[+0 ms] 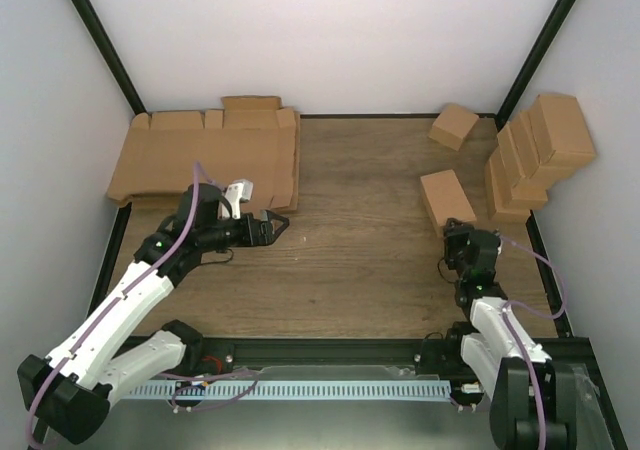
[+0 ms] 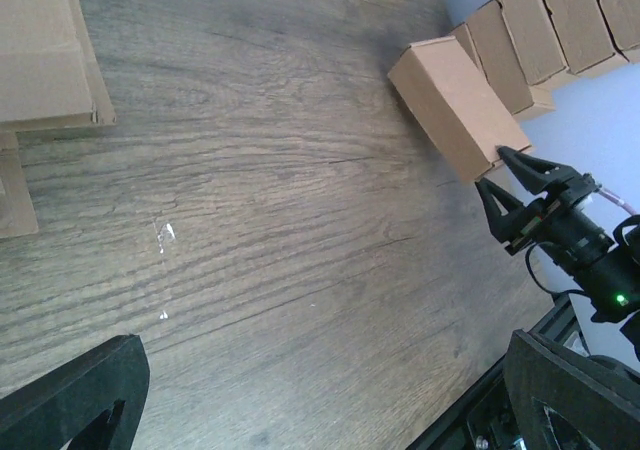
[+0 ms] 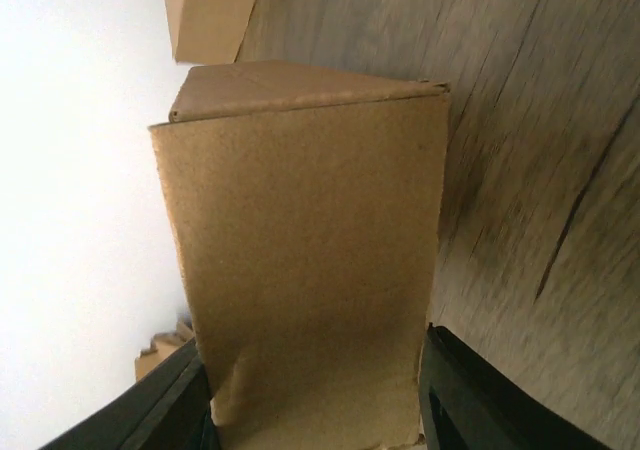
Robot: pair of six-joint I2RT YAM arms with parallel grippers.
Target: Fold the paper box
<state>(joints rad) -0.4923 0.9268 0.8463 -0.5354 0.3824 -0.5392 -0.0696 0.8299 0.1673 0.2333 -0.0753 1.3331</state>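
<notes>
surroundings: i see large flat brown cardboard sheets (image 1: 210,155) with notched edges stacked at the far left of the wooden table (image 1: 360,270). a small cube-like brown carton (image 1: 454,126) sits at the far edge, right of centre. a leaning row of folded brown cartons (image 1: 535,150) stands against the right wall. the left gripper (image 1: 270,227) hovers just off the near right corner of the sheets, jaws spread wide and holding nothing. its own dark fingers (image 2: 75,395) frame bare wood in the left wrist view.

task item: the paper box (image 1: 447,198), a plain brown cardboard oblong carton already folded closed, is held up off the table by the right gripper, tilted, right of centre, just beside the leaning row. the right gripper (image 1: 456,234) sits at the box's near short end, pointing along its length. in the right wrist view the box fills the frame, its near end between the two fingers, and both side edges appear flush with them.

limits: the right jaws stand partly apart. i cannot tell exactly where they clamp the box, because the bottom of the right wrist view cuts off the contact zone and the wrist covers the fingertips from above. i also cannot tell whether the box touches the row.
</notes>
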